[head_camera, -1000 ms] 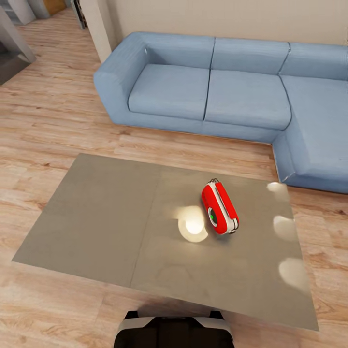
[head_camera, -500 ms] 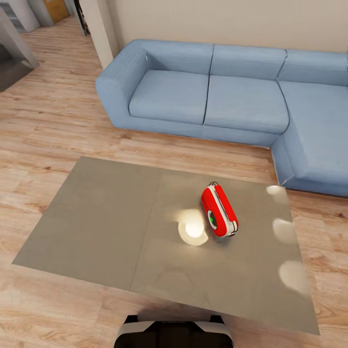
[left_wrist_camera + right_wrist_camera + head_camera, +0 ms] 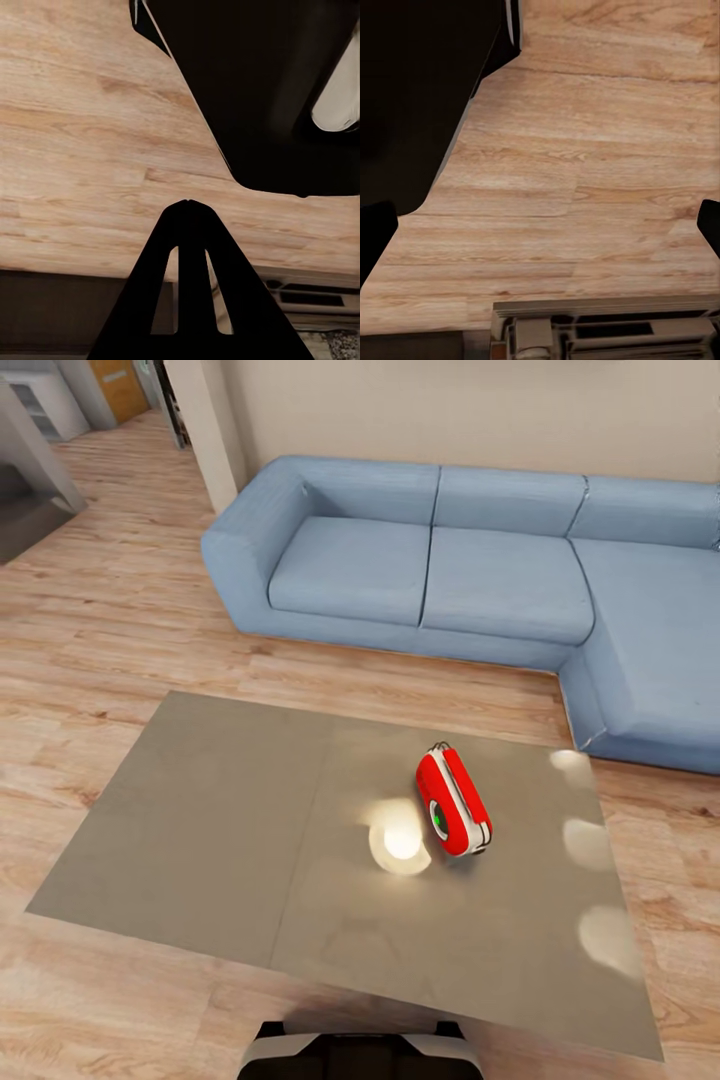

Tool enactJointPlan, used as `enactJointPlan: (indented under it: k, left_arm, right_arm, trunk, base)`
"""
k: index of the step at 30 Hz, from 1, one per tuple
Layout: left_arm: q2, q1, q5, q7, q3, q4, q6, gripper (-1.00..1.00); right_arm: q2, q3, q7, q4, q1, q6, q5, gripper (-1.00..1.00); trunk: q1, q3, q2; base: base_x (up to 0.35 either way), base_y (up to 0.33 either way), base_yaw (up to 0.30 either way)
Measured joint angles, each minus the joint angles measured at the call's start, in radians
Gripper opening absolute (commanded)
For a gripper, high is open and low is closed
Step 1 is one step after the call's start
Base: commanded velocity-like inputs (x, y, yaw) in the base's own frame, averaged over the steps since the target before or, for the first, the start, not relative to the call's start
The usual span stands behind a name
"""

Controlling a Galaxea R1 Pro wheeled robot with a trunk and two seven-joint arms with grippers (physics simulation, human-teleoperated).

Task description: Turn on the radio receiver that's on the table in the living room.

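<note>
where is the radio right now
In the head view the radio lies on the right half of the grey table, right of the seam, with the blue sofa beyond it.

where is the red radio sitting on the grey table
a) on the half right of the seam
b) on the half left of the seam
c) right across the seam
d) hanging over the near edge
a: in the head view the radio receiver rests on the table well to the right of the seam, away from every edge.
</note>
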Motion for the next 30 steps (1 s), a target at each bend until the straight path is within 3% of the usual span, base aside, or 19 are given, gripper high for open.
enactJointPlan:
  k: [30]
  left_arm:
    - [0.000,0.000,0.000,0.000,0.000,0.000,0.000,-1.00]
  right_arm:
    - [0.000,-0.002,0.000,0.000,0.000,-0.002,-0.003,1.00]
  trunk:
    - [0.000,0.048,0.000]
  base:
    - [0.000,0.000,0.000]
